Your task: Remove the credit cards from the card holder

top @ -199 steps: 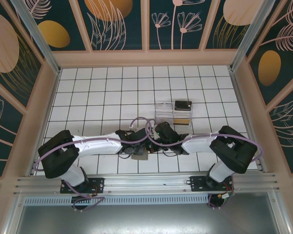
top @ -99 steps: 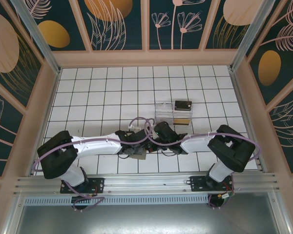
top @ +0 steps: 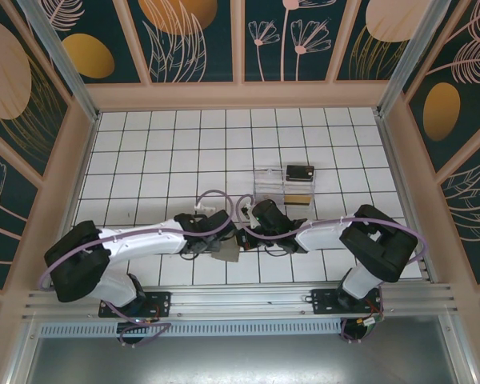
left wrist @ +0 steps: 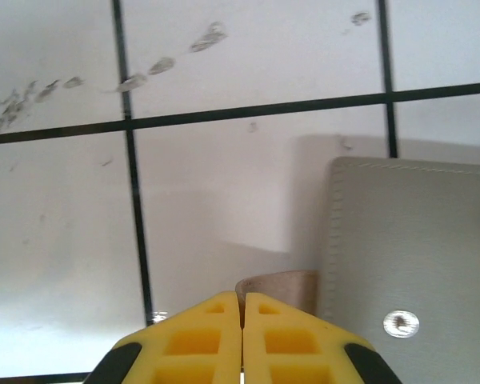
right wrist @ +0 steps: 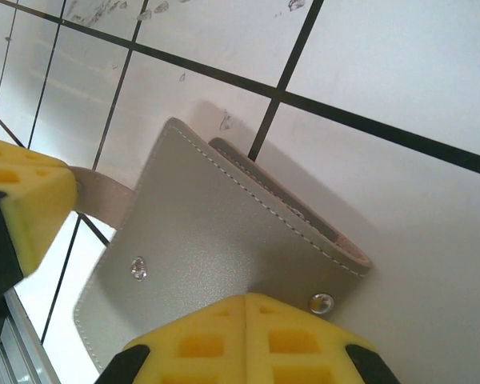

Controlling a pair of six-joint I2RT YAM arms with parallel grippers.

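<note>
The card holder (top: 226, 254) is lying grey side up toward the 6 o'clock edge of the tiled table (top: 144, 160), between the two arms. At its 9 o'clock side the left gripper (left wrist: 242, 300) is pinching the tan strap tab (left wrist: 280, 282), fingers pressed together on it. The right gripper (right wrist: 246, 300) is coming in from 1 o'clock, fingers closed on the grey cover's edge beside a snap stud (right wrist: 321, 302). Further off at 1 o'clock, a dark credit card (top: 300, 173) and a tan-gold one (top: 299, 193) are sitting in a clear tray (top: 269, 185).
</note>
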